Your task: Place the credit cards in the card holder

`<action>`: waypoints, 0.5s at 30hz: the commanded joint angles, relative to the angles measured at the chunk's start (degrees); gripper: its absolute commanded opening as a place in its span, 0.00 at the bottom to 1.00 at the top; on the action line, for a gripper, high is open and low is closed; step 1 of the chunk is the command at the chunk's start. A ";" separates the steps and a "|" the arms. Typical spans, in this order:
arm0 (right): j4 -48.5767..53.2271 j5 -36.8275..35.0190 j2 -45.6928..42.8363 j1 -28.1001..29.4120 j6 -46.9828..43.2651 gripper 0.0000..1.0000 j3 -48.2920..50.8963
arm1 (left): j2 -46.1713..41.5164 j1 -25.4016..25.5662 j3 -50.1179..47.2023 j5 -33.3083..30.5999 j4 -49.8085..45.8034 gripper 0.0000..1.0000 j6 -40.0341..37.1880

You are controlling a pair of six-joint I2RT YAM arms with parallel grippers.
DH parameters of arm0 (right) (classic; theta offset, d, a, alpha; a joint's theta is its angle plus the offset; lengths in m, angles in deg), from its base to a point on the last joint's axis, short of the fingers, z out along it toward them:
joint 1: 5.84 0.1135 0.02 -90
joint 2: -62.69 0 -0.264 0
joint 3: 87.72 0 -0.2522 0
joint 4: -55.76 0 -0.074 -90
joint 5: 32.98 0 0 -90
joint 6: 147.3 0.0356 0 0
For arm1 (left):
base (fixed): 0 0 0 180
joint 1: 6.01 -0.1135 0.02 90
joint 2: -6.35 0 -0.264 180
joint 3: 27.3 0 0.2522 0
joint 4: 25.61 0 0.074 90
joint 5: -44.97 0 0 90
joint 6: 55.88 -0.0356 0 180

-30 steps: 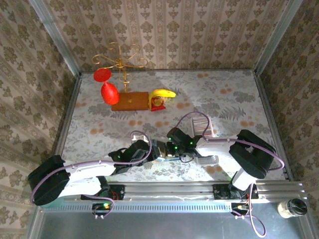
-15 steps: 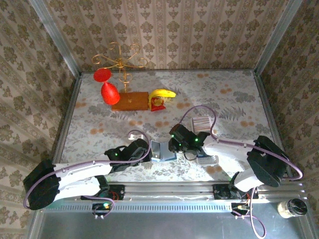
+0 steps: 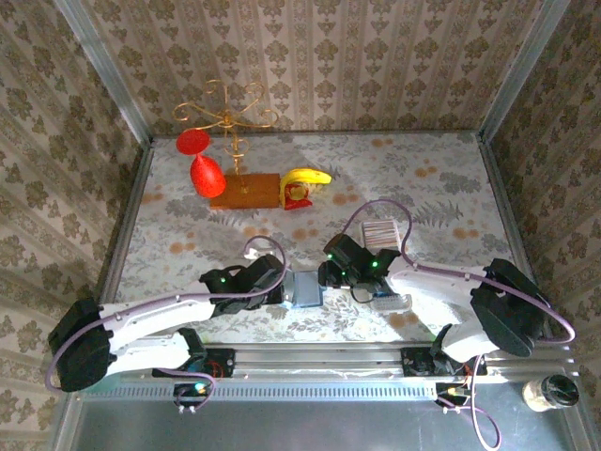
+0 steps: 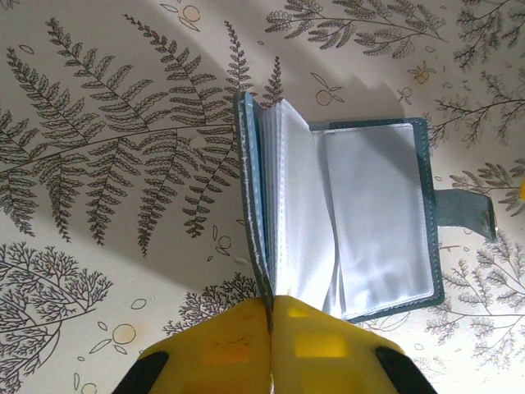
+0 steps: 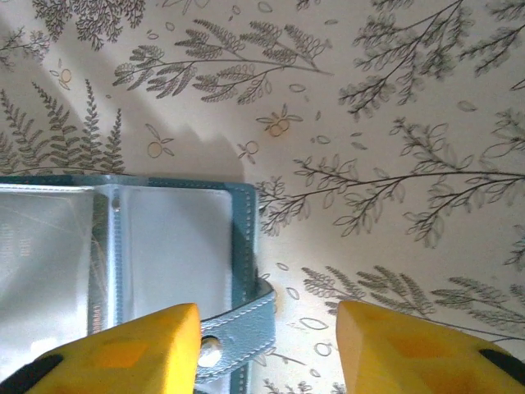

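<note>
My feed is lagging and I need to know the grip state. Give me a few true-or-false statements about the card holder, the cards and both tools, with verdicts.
1. The card holder lies open with its clear sleeves showing. True.
2. The left tool is open and off the holder. False: it is shut on the edge of the holder's raised cover.
3. The right tool is clamped on the snap tab. False: its jaws stand apart, and the tab lies beside one finger, unpinched.
4. The credit cards sit apart from the holder, on the far side of the right arm. True.
</note>
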 commanded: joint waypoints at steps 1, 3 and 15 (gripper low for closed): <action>-2.36 3.44 0.46 0.24 0.25 0.55 0.13 | 2.09 0.03 3.31 -0.33 -5.55 0.07 -2.46; -3.79 4.82 0.29 0.61 0.72 0.59 0.74 | 2.85 0.33 3.97 -0.27 -5.77 0.06 -2.95; 2.35 1.10 4.89 1.58 -0.71 0.53 -2.92 | 1.92 0.46 4.86 -0.86 -7.05 0.07 -2.91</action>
